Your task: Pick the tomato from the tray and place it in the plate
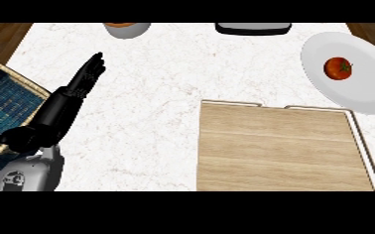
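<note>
You see tomato [338, 68] lying on white plate [333, 91], right side of frame, upper half. Wooden tray [278, 148] fills lower right, nothing on it, its upper right corner just beside plate rim. Your left hand [82, 82] at left of frame, fingers straight and together, pointing toward upper edge, over white counter [161, 89], holding nothing. Right hand not visible. Blue woven mat [16, 99] at left edge. Grey bowl [127, 29] and dark object [253, 28] at top edge.
</note>
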